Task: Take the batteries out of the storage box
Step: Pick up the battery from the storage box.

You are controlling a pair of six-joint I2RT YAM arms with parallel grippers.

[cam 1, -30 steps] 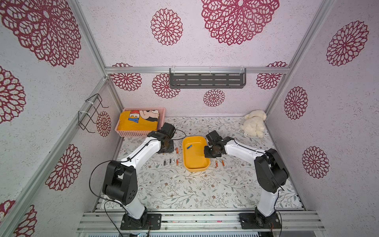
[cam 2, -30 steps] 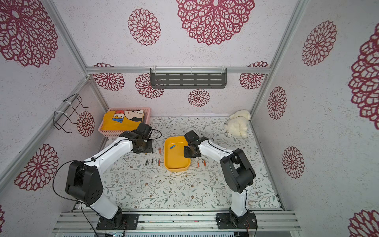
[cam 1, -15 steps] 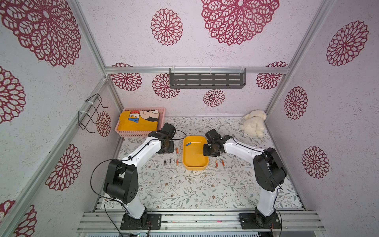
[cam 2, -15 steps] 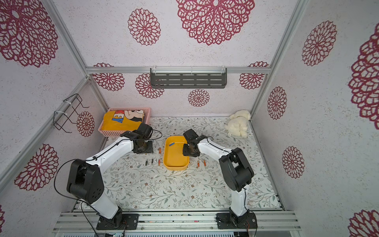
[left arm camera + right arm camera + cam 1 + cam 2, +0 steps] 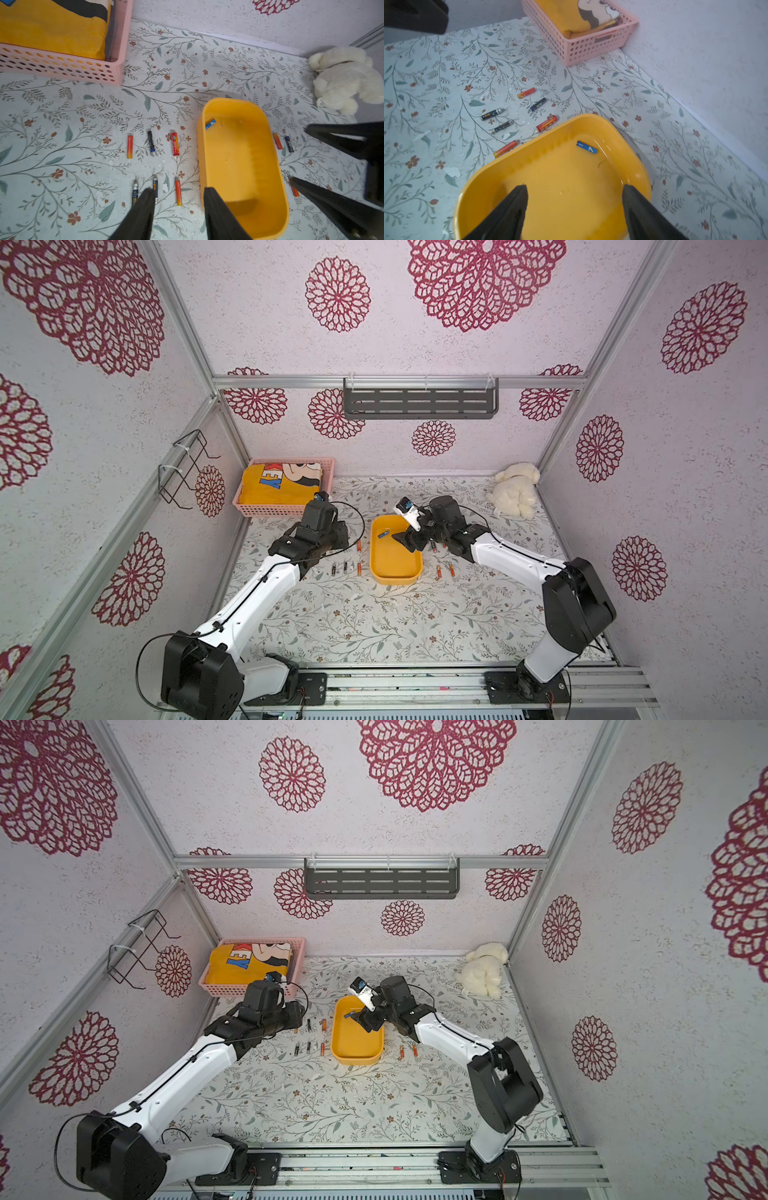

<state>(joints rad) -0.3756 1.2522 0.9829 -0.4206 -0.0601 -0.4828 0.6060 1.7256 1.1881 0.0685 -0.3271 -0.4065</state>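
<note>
**One blue battery lies in the yellow box**

The storage box (image 5: pixel 392 568), a shallow yellow-orange tray of smooth, glossy plastic with rounded corners, sits in the middle of the floral-printed bench (image 5: pixel 374 626). One short blue cylindrical battery (image 5: pixel 586 147) lies in its far left corner.

The right fingers (image 5: pixel 512 209), black tapering wedges, stand wide apart above the box's right side and hold nothing. The left fingers (image 5: pixel 143 212), of the same shape, are partly apart and empty, and hang over the bench left of the box.

Six thin batteries left of the box (image 5: pixel 174 144) lie in two rows of three: two orange, one red, three dark. Four batteries right of the box (image 5: pixel 437 571) are three orange and one dark.

One pink perforated plastic basket (image 5: pixel 270 510) with folded yellow cloth stands far left. One fluffy white plush toy (image 5: pixel 515 489) lies far right.
</note>
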